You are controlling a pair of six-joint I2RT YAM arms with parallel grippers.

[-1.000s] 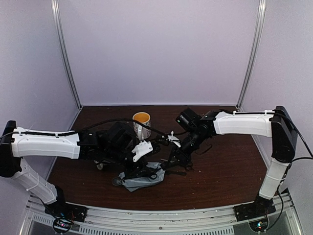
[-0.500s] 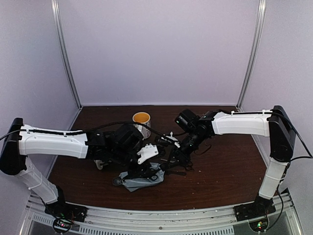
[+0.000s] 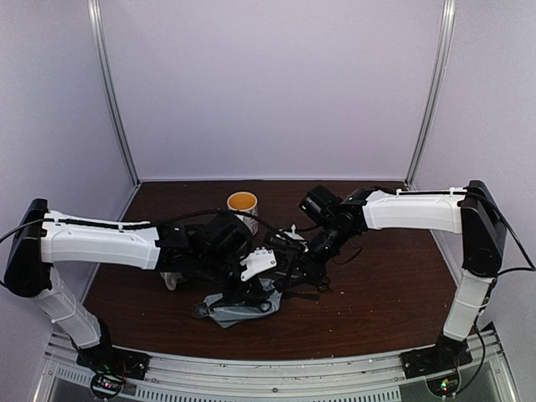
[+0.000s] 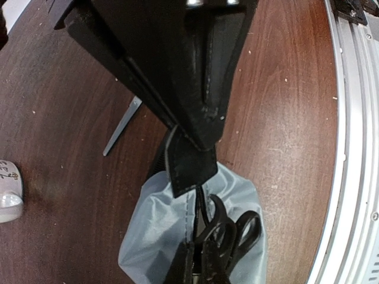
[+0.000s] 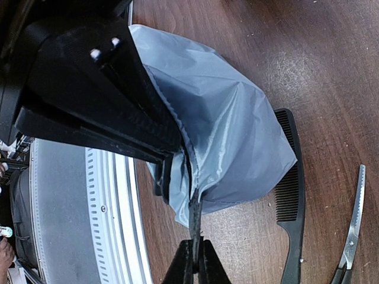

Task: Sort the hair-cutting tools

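The grey zip pouch (image 3: 239, 311) lies at the table's front centre. My right gripper (image 5: 194, 263) is shut on the pouch's black edge strip (image 5: 194, 220) and holds the mouth up. My left gripper (image 4: 198, 269) is shut on black-handled scissors (image 4: 222, 229), their handle loops right at the pouch (image 4: 154, 225) opening. The long black comb (image 5: 290, 201) lies on the table beside the pouch. The blade of a second pair of scissors (image 5: 353, 228) lies beyond the comb. The clipper and its guard are not in view.
A cream mug (image 3: 243, 203) with a yellow inside stands behind the grippers. A second mug (image 4: 7, 194) lies left of the pouch, mostly hidden by the left arm in the top view. The metal rail (image 4: 355, 148) runs along the table's front edge.
My left arm has reached further right, bringing its gripper closer to the pouch mouth. The right gripper has hardly moved and keeps its hold.
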